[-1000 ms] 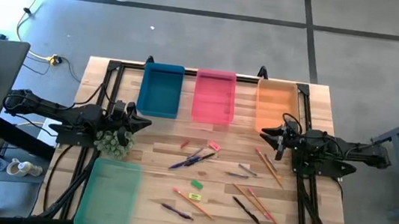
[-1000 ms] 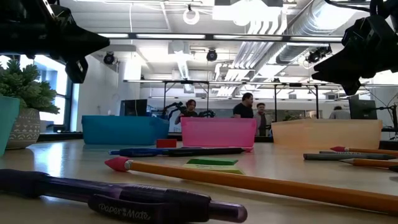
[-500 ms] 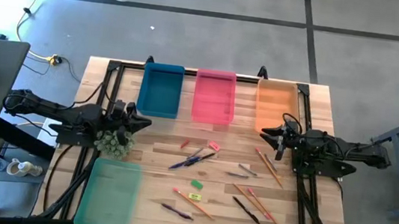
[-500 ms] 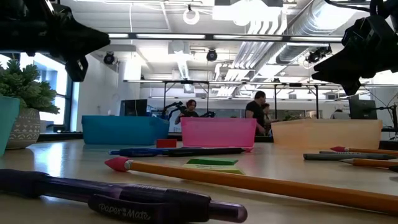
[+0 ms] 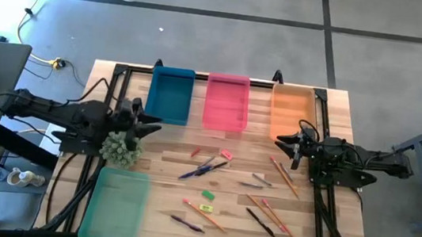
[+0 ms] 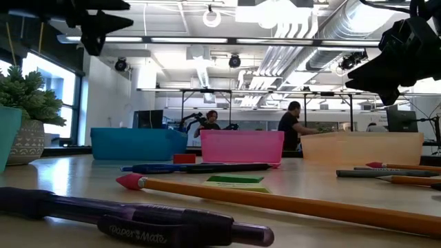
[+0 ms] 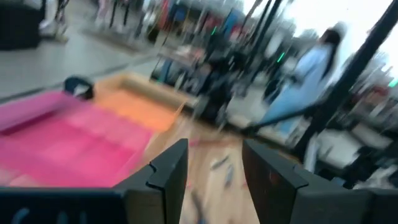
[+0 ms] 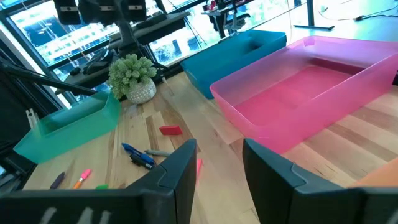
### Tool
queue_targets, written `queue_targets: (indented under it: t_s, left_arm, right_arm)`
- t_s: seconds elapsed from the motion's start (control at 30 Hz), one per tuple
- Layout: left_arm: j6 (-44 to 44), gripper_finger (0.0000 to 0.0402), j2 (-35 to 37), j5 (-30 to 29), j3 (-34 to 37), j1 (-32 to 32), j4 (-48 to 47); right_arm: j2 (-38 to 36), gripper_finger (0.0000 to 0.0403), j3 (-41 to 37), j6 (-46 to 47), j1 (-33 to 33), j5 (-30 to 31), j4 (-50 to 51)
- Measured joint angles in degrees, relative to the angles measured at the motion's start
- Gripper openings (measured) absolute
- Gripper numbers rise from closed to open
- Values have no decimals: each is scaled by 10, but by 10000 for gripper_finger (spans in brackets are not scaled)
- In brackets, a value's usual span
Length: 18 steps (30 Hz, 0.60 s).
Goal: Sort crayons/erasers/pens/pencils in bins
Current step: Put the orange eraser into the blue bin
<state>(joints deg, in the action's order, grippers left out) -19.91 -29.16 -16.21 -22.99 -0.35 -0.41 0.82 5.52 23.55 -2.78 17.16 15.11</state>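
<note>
Four bins sit on the wooden table: blue [image 5: 170, 95], pink [image 5: 225, 102] and orange [image 5: 290, 113] along the far edge, and mint green [image 5: 115, 205] at the near left. Loose in the middle lie dark pens [image 5: 204, 166], orange pencils [image 5: 285, 177], short grey crayons [image 5: 260, 181] and small erasers [image 5: 208, 195]. My left gripper [image 5: 152, 124] hangs open above the table near the blue bin's near end, with nothing between its fingers [image 7: 214, 155]. My right gripper [image 5: 284, 143] hovers open and empty [image 8: 219, 152] just near of the orange bin.
A small potted plant [image 5: 121, 150] stands beside my left gripper, at the mint bin's far end. A purple pen [image 6: 138, 220] and a long pencil [image 6: 275, 200] lie close to the near edge. People move in the room beyond the table [image 6: 293, 127].
My left gripper has gone up, clearly higher above the table than a second ago, and its wrist view is blurred by the motion. The right arm and the things on the table have kept still.
</note>
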Motion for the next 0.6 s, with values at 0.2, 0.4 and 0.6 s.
queue_targets:
  t_s: [0.2, 0.4, 0.6]
  left_arm:
    - [1, 139, -110, -7, -98, 6, -108]
    - [-38, 138, -224, 2, -174, 17, -195]
    - [-82, 137, -334, 20, -231, 28, -230]
  right_arm:
    - [0, 124, 0, 0, 0, 0, 0]
    - [0, 124, 0, 0, 0, 0, 0]
    - [0, 124, 0, 0, 0, 0, 0]
